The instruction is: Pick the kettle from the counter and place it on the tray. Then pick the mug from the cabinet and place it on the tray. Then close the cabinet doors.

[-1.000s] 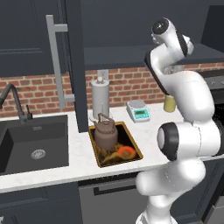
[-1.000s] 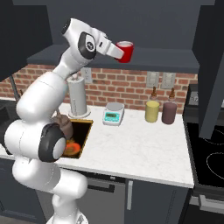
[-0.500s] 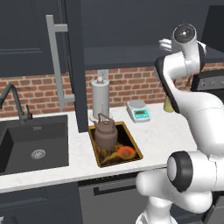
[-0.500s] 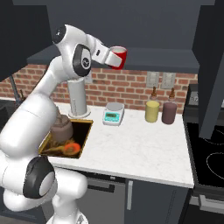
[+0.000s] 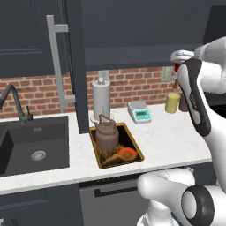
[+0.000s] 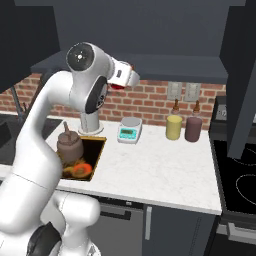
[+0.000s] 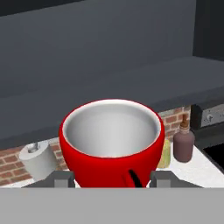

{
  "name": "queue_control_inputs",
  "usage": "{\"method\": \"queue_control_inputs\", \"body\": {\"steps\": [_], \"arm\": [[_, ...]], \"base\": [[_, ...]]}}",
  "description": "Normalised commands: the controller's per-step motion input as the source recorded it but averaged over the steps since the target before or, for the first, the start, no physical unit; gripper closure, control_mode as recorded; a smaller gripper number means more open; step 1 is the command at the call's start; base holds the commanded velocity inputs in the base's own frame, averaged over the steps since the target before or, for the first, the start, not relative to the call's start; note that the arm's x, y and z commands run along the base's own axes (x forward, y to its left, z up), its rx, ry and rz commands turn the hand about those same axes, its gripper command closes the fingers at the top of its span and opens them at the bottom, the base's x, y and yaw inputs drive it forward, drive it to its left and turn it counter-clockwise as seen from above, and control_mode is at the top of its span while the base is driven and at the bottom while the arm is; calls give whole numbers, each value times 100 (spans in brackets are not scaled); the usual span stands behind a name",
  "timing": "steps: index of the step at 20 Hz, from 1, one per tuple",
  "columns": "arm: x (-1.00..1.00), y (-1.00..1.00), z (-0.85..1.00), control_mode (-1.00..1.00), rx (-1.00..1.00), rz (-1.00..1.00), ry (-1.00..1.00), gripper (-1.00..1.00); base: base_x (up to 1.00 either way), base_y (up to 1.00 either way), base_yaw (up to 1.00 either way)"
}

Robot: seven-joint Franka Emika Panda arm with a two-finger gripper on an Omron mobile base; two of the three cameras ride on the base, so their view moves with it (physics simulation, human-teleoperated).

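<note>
The gripper (image 7: 112, 181), clamped on the red mug (image 7: 112, 140), has swung back from the cabinet (image 5: 132, 31) and now carries it high above the counter (image 6: 155, 170), with the kettle (image 5: 106, 133) already on the tray (image 5: 134, 145).

I see a small kitchen scale (image 5: 140, 111) beside a paper towel roll on a holder, a yellow bottle (image 6: 174, 125) just beside a brown bottle (image 6: 193, 127), and a dark sink (image 5: 33, 142) with its faucet (image 5: 15, 103).
</note>
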Motion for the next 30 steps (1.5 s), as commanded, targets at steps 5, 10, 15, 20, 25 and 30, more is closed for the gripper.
{"method": "queue_control_inputs", "body": {"steps": [5, 10, 15, 20, 25, 30], "arm": [[-78, 20, 0, -100, 1, 41, 0, 100], [-74, 18, 0, -100, 1, 41, 0, 100], [-59, 22, -11, -100, 0, 35, 0, 100], [-46, 25, -24, -100, 0, 35, 0, 100], [-22, 26, -52, -100, 1, 26, 1, 100], [-4, 27, -65, -100, 10, 6, 0, 100]], "base": [[0, 0, 0], [0, 0, 0], [0, 0, 0], [0, 0, 0], [0, 0, 0], [0, 0, 0]]}}
